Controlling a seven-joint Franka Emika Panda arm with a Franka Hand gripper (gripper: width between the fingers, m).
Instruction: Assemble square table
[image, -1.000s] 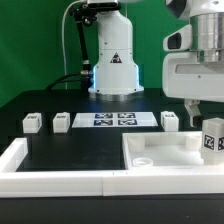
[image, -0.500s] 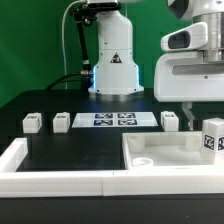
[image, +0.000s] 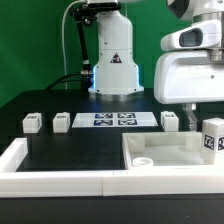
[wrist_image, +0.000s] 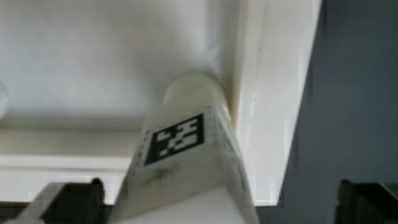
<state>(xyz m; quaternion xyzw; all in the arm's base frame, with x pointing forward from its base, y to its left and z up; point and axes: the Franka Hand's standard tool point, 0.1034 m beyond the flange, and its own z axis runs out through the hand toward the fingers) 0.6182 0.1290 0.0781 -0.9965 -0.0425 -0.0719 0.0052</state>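
Gripper (wrist_image: 217, 203) pointing down, centred over leg block (wrist_image: 185, 140) (jaws spread wide)

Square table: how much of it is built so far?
Done: little that shows. The tabletop lies flat at the exterior view's right, with one leg upright at its corner; whether it is fixed there, I cannot tell. In hand: nothing; the open gripper hangs over that leg. Left: three loose legs wait near the marker board, so most legs remain.
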